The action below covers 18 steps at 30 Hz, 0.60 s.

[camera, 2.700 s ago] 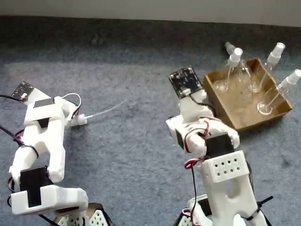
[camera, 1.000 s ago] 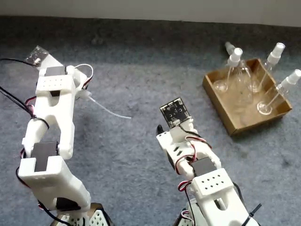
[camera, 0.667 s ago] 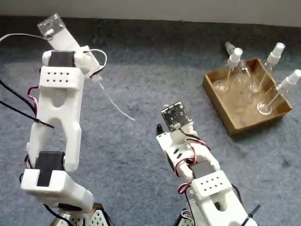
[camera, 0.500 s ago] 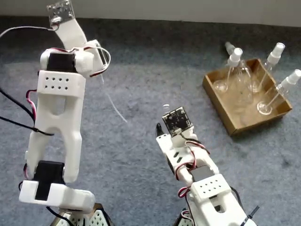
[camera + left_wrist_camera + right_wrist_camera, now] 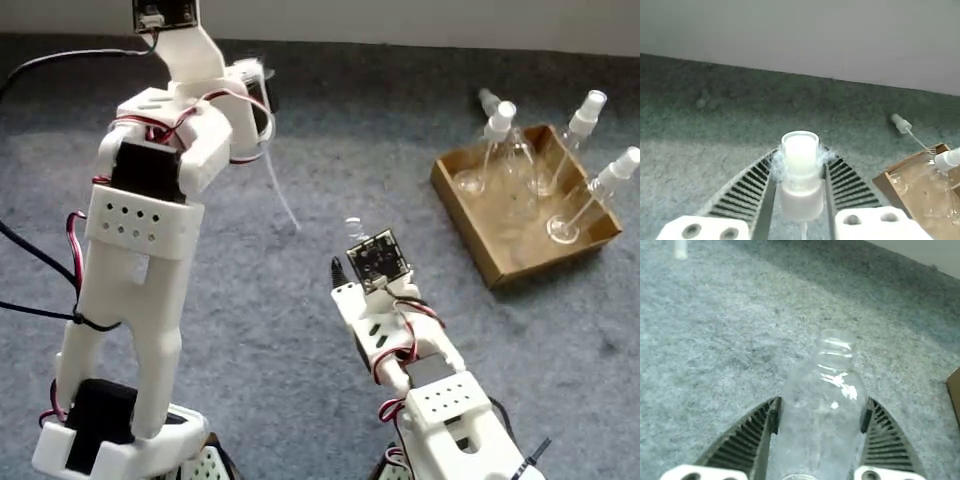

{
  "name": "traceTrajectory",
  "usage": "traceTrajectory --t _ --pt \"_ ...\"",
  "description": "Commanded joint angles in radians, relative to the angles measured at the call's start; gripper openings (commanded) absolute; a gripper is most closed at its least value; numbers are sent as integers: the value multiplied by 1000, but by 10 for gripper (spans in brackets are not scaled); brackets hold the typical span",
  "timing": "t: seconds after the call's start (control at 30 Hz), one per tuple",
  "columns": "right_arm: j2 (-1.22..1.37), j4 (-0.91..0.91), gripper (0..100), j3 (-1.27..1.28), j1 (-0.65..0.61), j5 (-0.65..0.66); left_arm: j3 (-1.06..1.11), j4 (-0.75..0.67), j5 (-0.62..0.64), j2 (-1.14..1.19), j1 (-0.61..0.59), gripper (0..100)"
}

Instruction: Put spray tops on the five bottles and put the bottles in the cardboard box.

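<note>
Spray top (image 5: 800,192) gripped by the left tool (image 5: 800,154), open-necked clear bottle (image 5: 832,365) gripped by the right tool (image 5: 822,407).

In the high view the spray top (image 5: 250,76) sits in the upper left of the frame, lifted off the grey carpeted tabletop (image 5: 260,340). Its thin dip tube (image 5: 282,195) slants down toward the middle of the frame. The left tool's fingers are narrowed onto the top's collar from both sides. The bottle's neck (image 5: 353,228) shows near the centre of the frame, just past the right arm's wrist. The right tool's fingers are spread to the bottle's width and press on its body. The top and the bottle are apart. The cardboard box (image 5: 462,225) lies at the right of the frame, well clear of both arms. Four capped bottles (image 5: 500,125) lean inside the box.
</note>
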Motion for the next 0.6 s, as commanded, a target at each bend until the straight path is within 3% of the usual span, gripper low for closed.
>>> traceTrajectory --t 0.0,0.37,0.57 --pt "-16 -27 177 -15 -8 -11 -45 -54 -14 -62 61 7" --pt "-99 -12 177 -19 -41 -11 50 -58 -14 -193 71 4" --pt "-378 185 177 -19 -42 -11 165 -170 -12 -260 73 4"
